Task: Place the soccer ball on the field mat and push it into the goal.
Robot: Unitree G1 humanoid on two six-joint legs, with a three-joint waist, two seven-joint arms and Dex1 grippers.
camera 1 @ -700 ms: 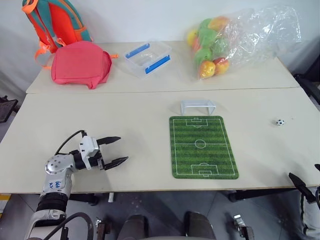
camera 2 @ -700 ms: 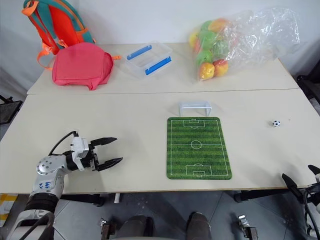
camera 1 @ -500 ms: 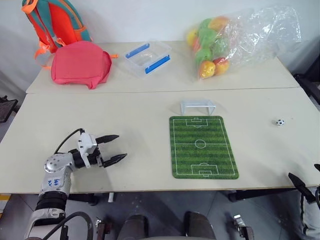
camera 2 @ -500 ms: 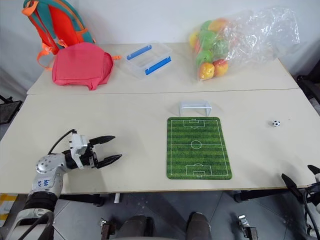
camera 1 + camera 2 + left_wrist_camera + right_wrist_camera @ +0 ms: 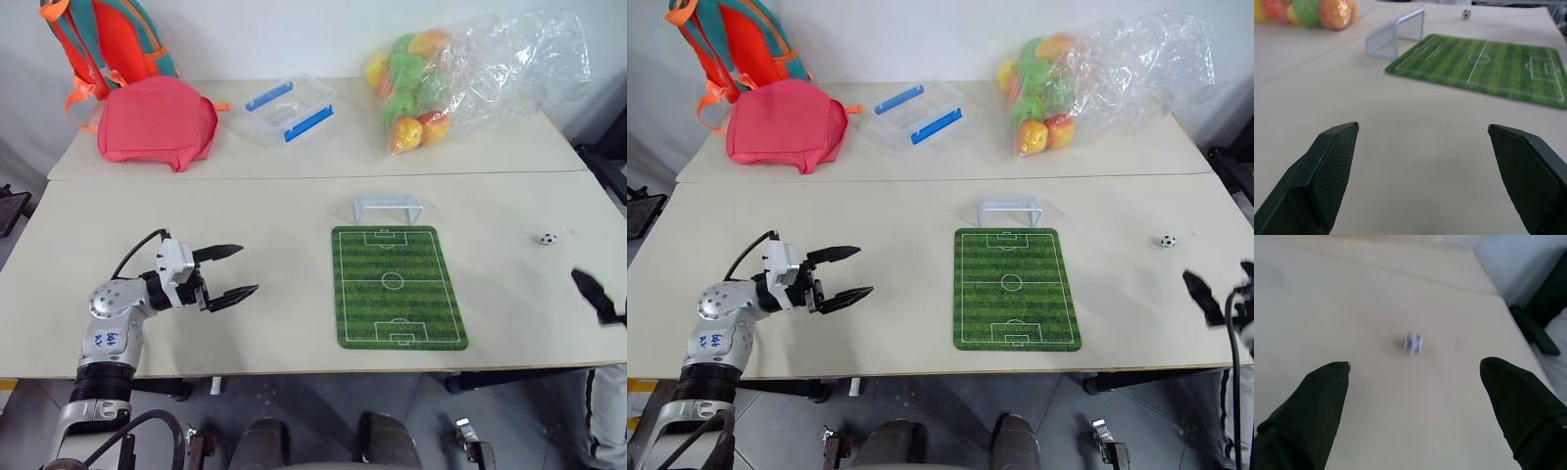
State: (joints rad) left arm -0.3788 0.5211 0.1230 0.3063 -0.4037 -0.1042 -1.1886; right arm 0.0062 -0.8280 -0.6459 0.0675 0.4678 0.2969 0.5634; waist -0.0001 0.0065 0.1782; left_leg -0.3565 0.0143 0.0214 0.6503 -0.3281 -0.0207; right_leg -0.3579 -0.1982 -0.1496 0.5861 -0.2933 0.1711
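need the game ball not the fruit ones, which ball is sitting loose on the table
The soccer ball: tiny, white with black patches, alone on the bare table right of the field mat. The bigger yellow, green and red balls are inside the clear plastic bag.

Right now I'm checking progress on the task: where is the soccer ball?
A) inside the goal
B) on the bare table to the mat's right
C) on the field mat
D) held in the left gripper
B: the soccer ball lies on the table, right of the field mat.

The goal stands just behind the field mat, with the soccer ball well right of both.
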